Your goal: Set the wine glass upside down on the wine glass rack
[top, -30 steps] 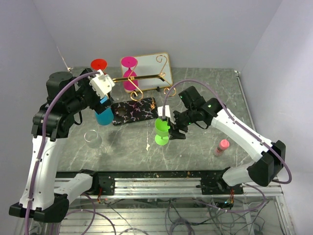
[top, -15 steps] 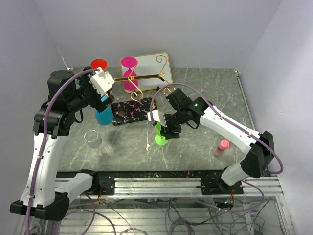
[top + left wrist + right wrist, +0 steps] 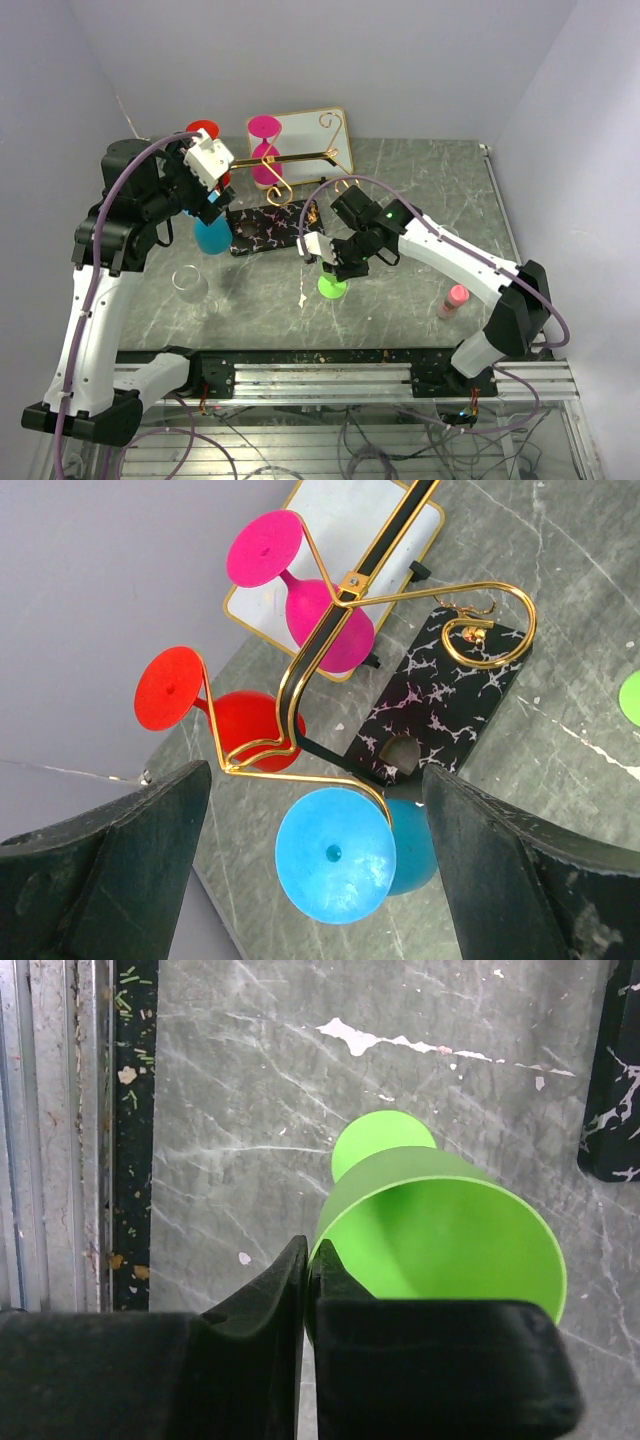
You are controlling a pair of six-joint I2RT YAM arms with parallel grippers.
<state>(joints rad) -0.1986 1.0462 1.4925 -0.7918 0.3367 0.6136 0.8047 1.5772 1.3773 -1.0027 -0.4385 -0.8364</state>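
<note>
Under my right pincer (image 3: 308, 1260) the top camera hides most of the green wine glass (image 3: 440, 1220) — only its round foot shows. That pincer pinches the cup's rim. The glass stands on the grey marble table (image 3: 430, 190), mouth up, stem straight up and down, near the wine glass rack (image 3: 290, 158). My left pincer (image 3: 315, 775) gapes wide by the rack — pale walls (image 3: 400, 60) all round.

The overhead camera looks down from behind the arms and takes in the whole table (image 3: 420, 180). The left wrist camera looks slantwise across at the rack (image 3: 445, 695) from close range, and the overhead view shares it. The right wrist camera sits very near the green glass (image 3: 440, 1220), seemingly looking almost straight down; the overhead view shows that glass too.
</note>
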